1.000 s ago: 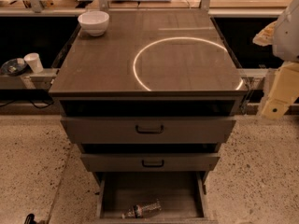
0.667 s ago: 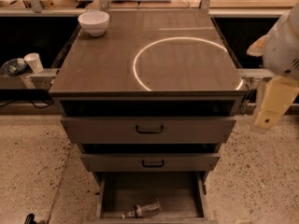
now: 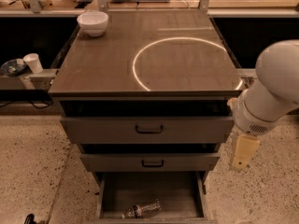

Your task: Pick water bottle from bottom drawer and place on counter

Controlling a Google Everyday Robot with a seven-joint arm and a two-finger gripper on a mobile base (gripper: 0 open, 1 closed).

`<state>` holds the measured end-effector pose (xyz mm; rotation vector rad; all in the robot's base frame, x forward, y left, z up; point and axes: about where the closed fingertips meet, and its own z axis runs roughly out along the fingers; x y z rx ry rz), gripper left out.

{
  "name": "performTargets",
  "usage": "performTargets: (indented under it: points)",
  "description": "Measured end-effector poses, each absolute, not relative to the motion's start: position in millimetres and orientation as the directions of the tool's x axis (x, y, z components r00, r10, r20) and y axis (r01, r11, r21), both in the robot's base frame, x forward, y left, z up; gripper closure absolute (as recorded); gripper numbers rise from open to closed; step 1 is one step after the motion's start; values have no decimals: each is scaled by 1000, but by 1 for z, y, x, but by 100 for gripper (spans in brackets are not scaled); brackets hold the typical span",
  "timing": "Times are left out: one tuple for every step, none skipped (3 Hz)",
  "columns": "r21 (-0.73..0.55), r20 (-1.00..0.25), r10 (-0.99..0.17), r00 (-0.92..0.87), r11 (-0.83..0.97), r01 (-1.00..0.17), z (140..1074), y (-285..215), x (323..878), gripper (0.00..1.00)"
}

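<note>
gripper [image 3: 243, 154], open and empty, hangs beside the front right corner of the desk [image 3: 103, 64]; water bottle [image 3: 141, 209] lies flat in bottom drawer [image 3: 154, 190], where a misjudged descent could clip the upper drawers [image 3: 187, 130].

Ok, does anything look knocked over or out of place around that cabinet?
The water bottle lies on its side, at a slant, near the front of the open bottom drawer. The pincer hangs right of the drawers, away from it. Nothing else stands out.
</note>
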<state>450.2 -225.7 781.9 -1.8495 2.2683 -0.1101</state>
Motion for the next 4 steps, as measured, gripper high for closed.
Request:
performTargets:
  points:
    - [-210,-125,-974,-187,210,-955,780,-224,455,0]
    - [-176,-248,-965,-87,134,-975,771,-188,460,0]
    - [-120,-347,-936,56,-15,-993,720,-94,447,0]
    - [-72,-396,-907,143,-124,-990,655,-12,406,0]
